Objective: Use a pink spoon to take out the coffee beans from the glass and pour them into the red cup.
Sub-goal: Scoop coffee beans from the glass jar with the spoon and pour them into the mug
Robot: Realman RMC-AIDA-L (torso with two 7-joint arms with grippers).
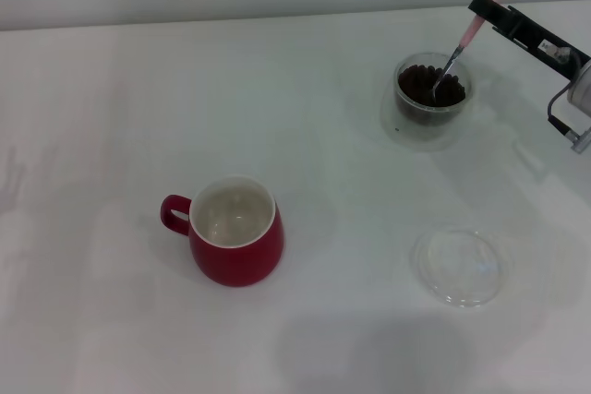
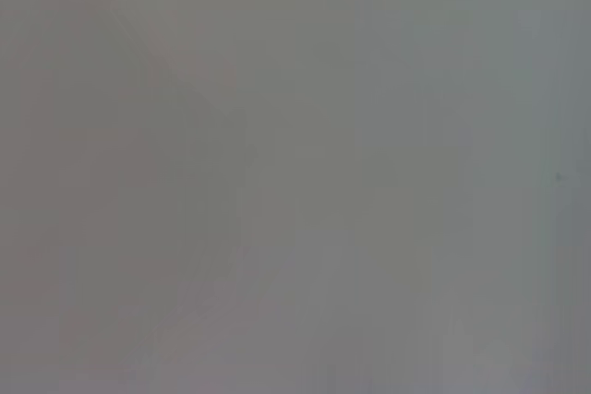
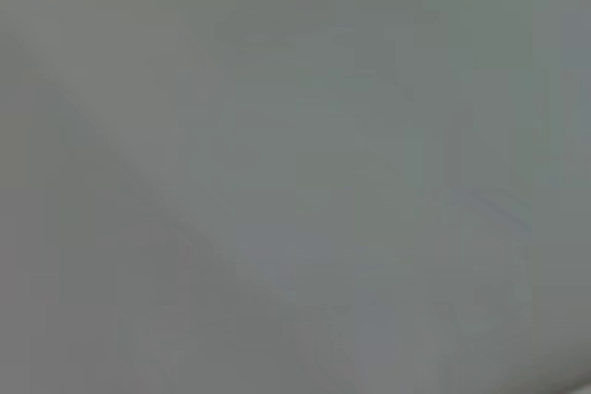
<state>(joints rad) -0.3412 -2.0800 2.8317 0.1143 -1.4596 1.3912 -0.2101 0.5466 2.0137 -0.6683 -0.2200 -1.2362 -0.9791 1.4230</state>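
In the head view the glass (image 1: 432, 99) stands at the far right of the white table, filled with dark coffee beans (image 1: 425, 85). The pink spoon (image 1: 454, 57) leans into it, its metal bowl down among the beans and its pink handle up. My right gripper (image 1: 482, 8) is shut on the top of that handle, just above and to the right of the glass. The red cup (image 1: 236, 231) stands upright near the middle, handle toward the left, its white inside bare. My left gripper is out of view. Both wrist views show only blank grey surface.
A flat clear shallow dish (image 1: 458, 266) lies on the table in front of the glass, to the right of the red cup. The white table (image 1: 111, 117) runs back to a pale wall.
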